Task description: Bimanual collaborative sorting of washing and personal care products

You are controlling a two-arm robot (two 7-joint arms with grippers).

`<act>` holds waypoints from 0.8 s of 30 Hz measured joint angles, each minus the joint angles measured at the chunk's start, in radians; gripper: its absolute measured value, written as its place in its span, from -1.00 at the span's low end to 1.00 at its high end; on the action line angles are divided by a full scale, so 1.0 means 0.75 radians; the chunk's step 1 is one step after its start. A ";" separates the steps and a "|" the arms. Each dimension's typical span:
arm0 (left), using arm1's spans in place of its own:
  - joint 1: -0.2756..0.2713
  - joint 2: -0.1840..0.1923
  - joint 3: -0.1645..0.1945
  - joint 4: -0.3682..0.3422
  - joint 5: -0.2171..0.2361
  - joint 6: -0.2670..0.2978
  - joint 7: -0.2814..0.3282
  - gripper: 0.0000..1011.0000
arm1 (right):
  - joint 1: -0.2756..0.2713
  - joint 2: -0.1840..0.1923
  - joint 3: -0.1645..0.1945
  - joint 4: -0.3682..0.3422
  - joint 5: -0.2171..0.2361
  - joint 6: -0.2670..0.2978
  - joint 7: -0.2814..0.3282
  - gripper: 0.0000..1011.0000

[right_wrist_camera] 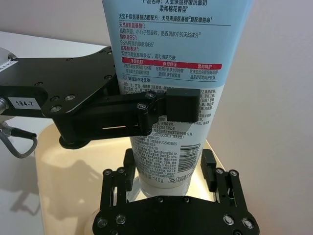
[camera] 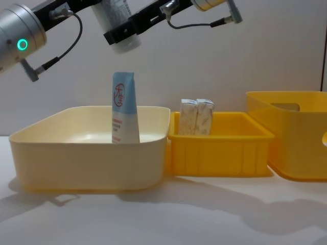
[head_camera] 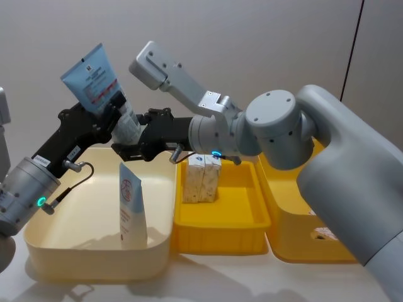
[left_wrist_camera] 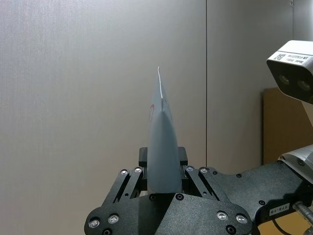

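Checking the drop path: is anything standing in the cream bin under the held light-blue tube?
Yes. A second light-blue squeeze tube stands upright in the cream plastic bin, near its right side, below the held tube; the floor beside it looks bare.

Both arms have light grey rounded housings and silver wrists with a cyan ring light. The left gripper (head_camera: 119, 123) and right gripper (head_camera: 129, 151) are black linkage frames with silver screws. Thin black cables loop beside each wrist.

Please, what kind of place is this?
Probably a robot test bench in a lab: a white tabletop before a plain grey wall, plastic sorting bins, and both hands, left hand and right hand, at one squeeze tube.
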 joint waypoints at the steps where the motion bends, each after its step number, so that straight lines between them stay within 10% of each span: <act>1: 0.000 0.000 0.000 0.000 0.000 0.000 0.001 -0.37 | 0.000 -0.001 0.000 0.001 -0.001 -0.001 0.000 0.62; 8: 0.001 0.001 0.001 -0.003 0.002 0.001 0.004 -0.38 | 0.003 -0.005 0.000 0.007 -0.004 -0.004 -0.001 0.32; 24: 0.002 0.002 0.001 -0.006 0.005 0.003 0.007 -0.38 | 0.005 -0.009 0.000 0.011 -0.007 -0.007 -0.004 0.32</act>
